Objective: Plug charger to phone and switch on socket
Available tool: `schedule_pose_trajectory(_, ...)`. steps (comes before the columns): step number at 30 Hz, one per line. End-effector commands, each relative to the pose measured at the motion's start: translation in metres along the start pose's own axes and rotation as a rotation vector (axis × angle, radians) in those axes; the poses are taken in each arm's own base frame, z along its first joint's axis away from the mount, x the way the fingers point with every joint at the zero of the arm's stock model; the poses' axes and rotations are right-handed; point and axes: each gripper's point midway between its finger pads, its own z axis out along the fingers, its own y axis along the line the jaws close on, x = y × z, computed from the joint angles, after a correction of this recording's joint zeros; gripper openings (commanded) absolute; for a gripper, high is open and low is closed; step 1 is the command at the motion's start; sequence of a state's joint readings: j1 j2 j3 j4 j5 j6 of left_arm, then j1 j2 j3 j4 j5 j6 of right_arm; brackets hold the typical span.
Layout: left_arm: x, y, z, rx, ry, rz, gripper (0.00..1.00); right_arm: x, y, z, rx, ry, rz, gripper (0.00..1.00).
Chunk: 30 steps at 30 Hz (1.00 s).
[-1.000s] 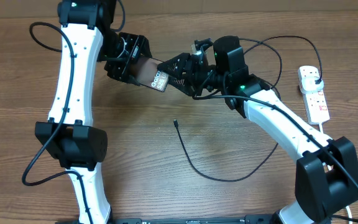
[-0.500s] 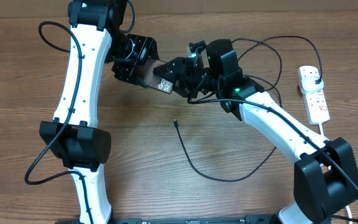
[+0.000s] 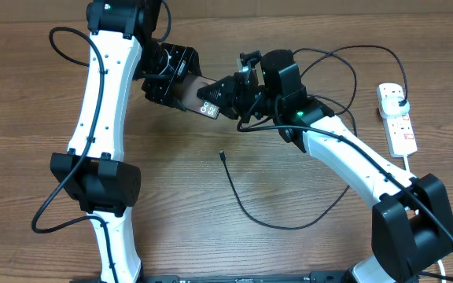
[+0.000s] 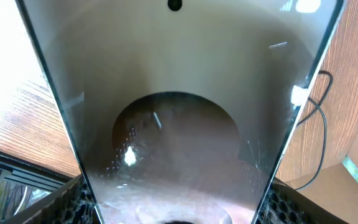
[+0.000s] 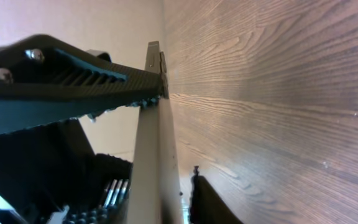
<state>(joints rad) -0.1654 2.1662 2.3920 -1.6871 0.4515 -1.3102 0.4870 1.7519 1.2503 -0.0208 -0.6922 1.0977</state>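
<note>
overhead/phone: phone (image 3: pixel 197 96) upper-mid frame, bridged between both arms, looks lifted off the table (image 3: pixel 171 228).
overhead/L tool: left gripper (image 3: pixel 173 81) clamped on phone's upper-left end.
overhead/R tool: right gripper (image 3: pixel 225 97) at phone's lower-right end, by the white text.
overhead/charger: charger (image 3: pixel 235 192) loose on table, tip at frame centre, well apart from phone. White plug sits on upper end of socket (image 3: pixel 398 119), right edge of frame.
L wrist: phone face fills frame, pads (image 4: pixel 70 205) pinching its long edges at bottom corners.
R wrist: phone edge-on. Upper finger (image 5: pixel 73 62) touches it, other finger just beside. Jaws narrow; real clamp or not, can't tell.
step: reads as handover/regrip. Get R grip firm before L lets go, keep port end clear of fingers.
room: centre + lower table open. Charger loop and R arm's own cables crowd right side, socket near table edge, so go easy there.
</note>
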Motion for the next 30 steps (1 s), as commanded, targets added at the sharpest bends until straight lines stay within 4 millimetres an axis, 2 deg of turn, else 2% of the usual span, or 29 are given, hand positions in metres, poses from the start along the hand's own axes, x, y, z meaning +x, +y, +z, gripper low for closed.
schedule_pose_trajectory(1,0.011,0.000,-0.013,0.034,0.006,0.007,0.09,-0.003,0.009,-0.001,-0.010,-0.012,-0.019,0.16)
schedule_pose_trajectory(7,0.011,0.000,-0.013,0.034,0.006,0.007,0.11,-0.003,0.009,-0.001,-0.011,-0.011,0.012,0.04)
schedule_pose_trajectory(14,0.011,0.000,-0.013,0.034,0.006,0.007,0.19,0.001,0.017,-0.001,-0.045,0.014,0.005,0.04)
schedule_pose_trajectory(16,0.011,0.000,-0.013,0.034,0.006,0.007,0.25,0.001,0.019,-0.001,-0.053,0.018,0.009,0.04)
schedule_pose_trajectory(21,0.011,0.000,-0.013,0.034,0.006,0.007,0.55,0.001,0.019,-0.001,-0.054,0.020,0.019,0.04)
schedule_pose_trajectory(23,0.011,0.000,-0.013,0.034,0.006,0.007,0.70,0.002,0.019,-0.001,-0.055,0.023,0.019,0.04)
schedule_pose_trajectory(24,0.011,0.000,-0.013,0.034,0.006,0.007,0.92,0.002,0.019,-0.001,-0.056,0.025,0.019,0.04)
schedule_pose_trajectory(25,0.011,0.000,-0.013,0.034,0.005,0.007,1.00,0.002,0.019,-0.001,-0.056,0.025,0.019,0.04)
schedule_pose_trajectory(30,0.011,0.000,-0.013,0.034,0.005,0.008,1.00,0.002,0.019,-0.001,-0.056,0.025,0.019,0.04)
